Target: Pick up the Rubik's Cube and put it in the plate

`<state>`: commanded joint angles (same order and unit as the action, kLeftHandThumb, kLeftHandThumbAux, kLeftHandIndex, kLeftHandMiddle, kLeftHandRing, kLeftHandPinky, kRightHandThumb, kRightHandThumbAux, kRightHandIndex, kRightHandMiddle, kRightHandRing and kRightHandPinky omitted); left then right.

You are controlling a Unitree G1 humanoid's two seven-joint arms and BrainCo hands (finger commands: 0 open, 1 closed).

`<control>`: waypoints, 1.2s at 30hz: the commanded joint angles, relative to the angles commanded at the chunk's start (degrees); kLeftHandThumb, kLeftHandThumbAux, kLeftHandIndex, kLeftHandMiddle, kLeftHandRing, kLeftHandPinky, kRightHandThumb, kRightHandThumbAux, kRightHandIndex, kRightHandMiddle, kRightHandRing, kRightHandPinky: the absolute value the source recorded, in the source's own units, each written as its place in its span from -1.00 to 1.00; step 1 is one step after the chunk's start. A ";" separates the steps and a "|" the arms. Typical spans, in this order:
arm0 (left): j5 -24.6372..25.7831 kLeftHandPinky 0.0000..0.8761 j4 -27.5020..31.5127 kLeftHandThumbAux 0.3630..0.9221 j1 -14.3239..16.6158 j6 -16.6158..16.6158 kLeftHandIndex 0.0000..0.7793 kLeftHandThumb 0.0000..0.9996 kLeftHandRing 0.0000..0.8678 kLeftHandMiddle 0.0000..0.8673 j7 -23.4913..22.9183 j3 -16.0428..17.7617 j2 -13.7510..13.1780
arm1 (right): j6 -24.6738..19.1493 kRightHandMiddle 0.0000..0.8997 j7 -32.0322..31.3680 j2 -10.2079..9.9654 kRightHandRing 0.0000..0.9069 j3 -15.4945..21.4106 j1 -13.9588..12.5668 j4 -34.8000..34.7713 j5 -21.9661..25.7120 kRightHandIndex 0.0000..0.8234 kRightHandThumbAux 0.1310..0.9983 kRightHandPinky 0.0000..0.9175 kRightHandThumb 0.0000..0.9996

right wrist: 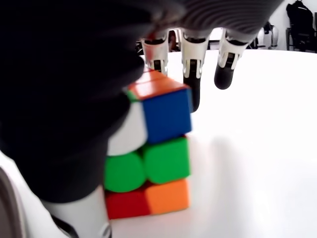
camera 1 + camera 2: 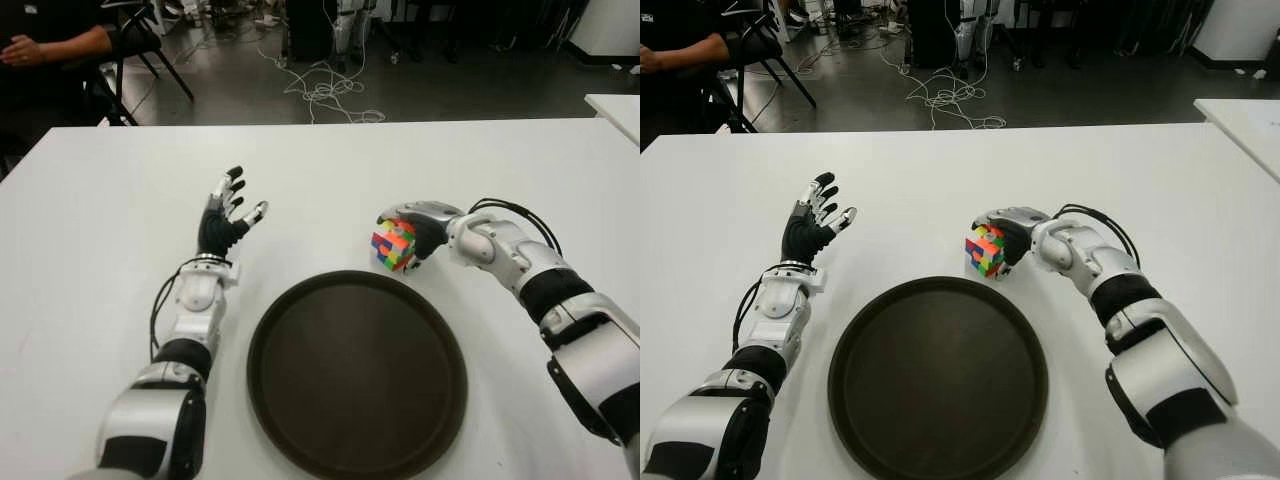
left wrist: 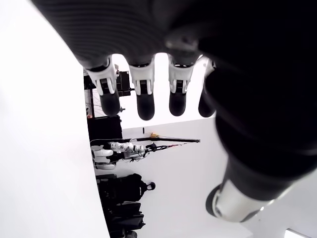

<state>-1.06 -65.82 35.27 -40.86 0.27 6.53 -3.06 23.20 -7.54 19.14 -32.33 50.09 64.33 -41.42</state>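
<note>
Nearest you, a dark round plate (image 2: 357, 380) sits on the white desk (image 2: 90, 210). Just beyond its far rim, your right hand (image 2: 418, 228) curls around the Rubik's Cube (image 2: 394, 245). Left of the plate, your left hand (image 2: 226, 215) is raised, fingers spread, holding nothing.

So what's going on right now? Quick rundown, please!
Right hand wrapped around cube, just past the plate rim, apparently still on table. Left hand open, idle left of plate. Nothing in the way.

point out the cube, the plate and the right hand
cube (image 2: 394, 246), left eye view, its coloured front face
plate (image 2: 300, 300), left eye view, bare rim on its far left
right hand (image 2: 425, 222), left eye view, back of the hand
</note>
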 joint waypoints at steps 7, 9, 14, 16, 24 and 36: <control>-0.59 -0.93 0.10 0.54 -0.07 0.07 -0.87 -1.00 -0.87 -0.78 0.19 -0.35 -0.21 | -0.26 -0.68 0.03 -0.69 -0.68 -0.65 0.82 2.13 -0.20 -0.68 0.61 -0.74 -1.00; -0.70 -0.93 0.14 0.55 -0.07 0.05 -0.88 -1.00 -0.87 -0.78 0.21 -0.45 -0.25 | -0.12 -0.69 0.07 -0.75 -0.69 -0.80 0.94 2.32 -0.19 -0.68 0.61 -0.75 -1.00; -0.37 -0.92 0.19 0.57 0.01 0.13 -0.88 -1.00 -0.86 -0.79 -0.15 -0.34 -0.18 | 0.37 -0.70 0.40 -0.85 -0.70 -0.95 1.01 2.85 0.16 -0.68 0.63 -0.76 -1.00; -0.31 -0.92 0.20 0.56 0.00 0.13 -0.88 -1.00 -0.85 -0.79 -0.16 -0.32 -0.16 | 0.41 -0.70 0.54 -0.83 -0.70 -1.00 1.00 2.89 0.22 -0.68 0.63 -0.76 -1.00; 0.21 -0.91 0.32 0.58 -0.13 0.03 -0.87 -1.00 -0.85 -0.78 -0.90 -0.10 -0.07 | 0.46 -0.72 0.41 -0.81 -0.73 -1.11 1.21 3.28 0.30 -0.72 0.62 -0.77 -1.00; 0.09 -0.93 0.42 0.56 -0.16 -0.03 -0.89 -1.00 -0.87 -0.80 -1.15 -0.01 -0.01 | 2.10 -0.58 5.48 -0.58 -0.58 -1.29 1.09 4.60 -0.22 -0.48 0.82 -0.59 -0.81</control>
<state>-0.97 -65.39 35.11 -40.89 -0.88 6.52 -3.07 25.30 -2.06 18.55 -33.61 51.17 68.93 -41.64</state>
